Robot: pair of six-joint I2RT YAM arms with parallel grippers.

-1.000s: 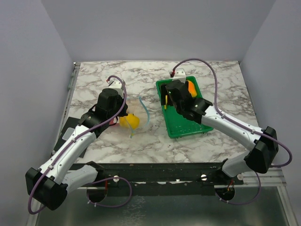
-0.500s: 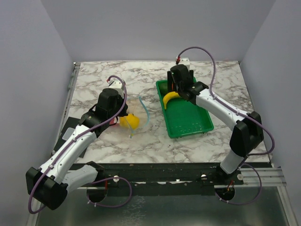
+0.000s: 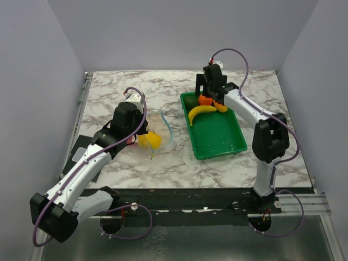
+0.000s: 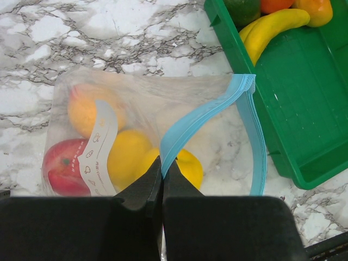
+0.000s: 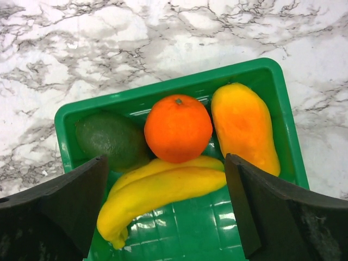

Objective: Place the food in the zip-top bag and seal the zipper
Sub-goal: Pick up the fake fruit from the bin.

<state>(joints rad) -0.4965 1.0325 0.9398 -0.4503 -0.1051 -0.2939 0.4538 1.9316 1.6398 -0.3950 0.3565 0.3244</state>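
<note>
Left hand (image 4: 162, 166): jaws pinched tight on the zipper (image 4: 201, 117), at the middle of one side of the blue strip.

Zip-top bag (image 4: 136, 103): on the table (image 5: 109, 32) with one zipper edge held up, left of centre in the top view, mouth gaping toward the tray. Inside are a red piece (image 4: 62, 166), two lemons (image 4: 128, 155) and an orange-yellow fruit (image 4: 87, 109).

Right hand (image 5: 166, 163): fingers spread wide, holding nothing, above the far end of the green tray (image 5: 179, 228).

In the tray, right of centre: orange (image 5: 178, 128), banana (image 5: 157, 193), dark green piece (image 5: 111, 141), long orange-yellow fruit (image 5: 242, 125), all bunched together.
</note>
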